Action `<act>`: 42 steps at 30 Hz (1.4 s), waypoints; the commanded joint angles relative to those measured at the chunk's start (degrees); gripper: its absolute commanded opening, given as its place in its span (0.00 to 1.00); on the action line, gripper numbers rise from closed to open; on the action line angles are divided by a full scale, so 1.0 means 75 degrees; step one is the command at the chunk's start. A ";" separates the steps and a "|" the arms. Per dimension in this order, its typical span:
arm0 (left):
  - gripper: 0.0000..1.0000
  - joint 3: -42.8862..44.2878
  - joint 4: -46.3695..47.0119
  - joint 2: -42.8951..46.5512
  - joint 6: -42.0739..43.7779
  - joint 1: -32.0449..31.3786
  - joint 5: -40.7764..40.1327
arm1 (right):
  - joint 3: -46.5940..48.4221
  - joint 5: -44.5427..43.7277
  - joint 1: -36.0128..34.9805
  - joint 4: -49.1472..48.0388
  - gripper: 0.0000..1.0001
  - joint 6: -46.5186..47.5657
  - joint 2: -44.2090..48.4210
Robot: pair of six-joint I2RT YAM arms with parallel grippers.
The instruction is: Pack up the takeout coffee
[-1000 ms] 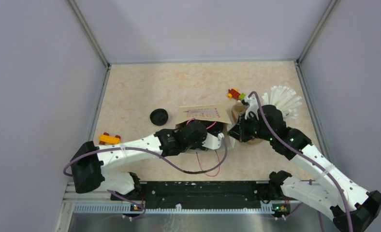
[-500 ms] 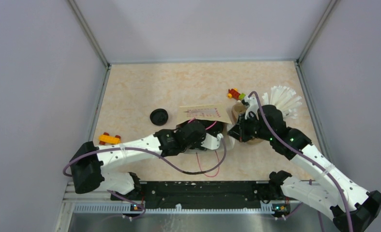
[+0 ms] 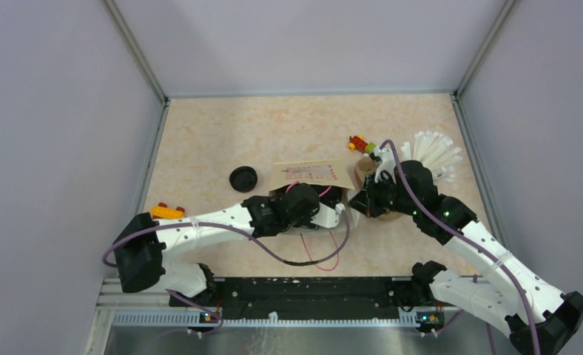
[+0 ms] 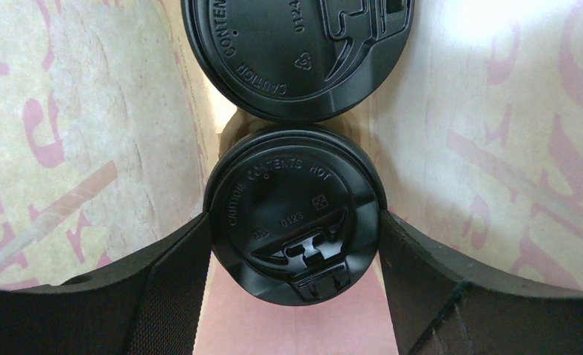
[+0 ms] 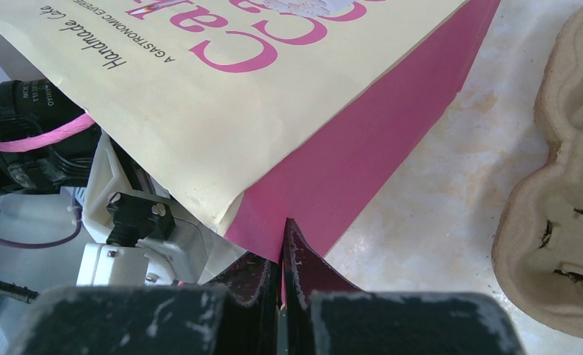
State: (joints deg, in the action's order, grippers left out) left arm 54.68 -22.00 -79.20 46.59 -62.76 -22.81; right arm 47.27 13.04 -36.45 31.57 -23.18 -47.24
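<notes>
Paper bag [image 5: 200,111], cream with pink sides, printed "Handmade Cake": holds two black cups.
- Near cup [image 4: 296,214]: lid embossed "CONTENTS HOT", clamped between left fingers [image 4: 163,288].
- Far cup [image 4: 296,52]: lid "CAUTION CONTENTS", just behind.

Right fingers [image 5: 318,277] pinched closed on bag's pink side fold.
Pulp carrier [image 5: 562,222] beside, on surface [image 5: 451,185].

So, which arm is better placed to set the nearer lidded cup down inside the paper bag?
Left. The left gripper is inside the paper bag, fingers on both sides of the nearer lidded cup. The right gripper is shut on the bag's pink edge, holding it.
</notes>
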 commanded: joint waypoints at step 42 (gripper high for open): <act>0.99 0.1063 -0.1122 -0.0303 -0.0385 -0.0037 0.0204 | 0.0144 0.0136 0.0078 -0.0274 0.00 -0.0029 0.0030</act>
State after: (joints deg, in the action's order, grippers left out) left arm 59.83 -29.71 -81.17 44.77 -62.94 -21.85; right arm 47.27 13.19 -36.29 31.33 -23.59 -47.27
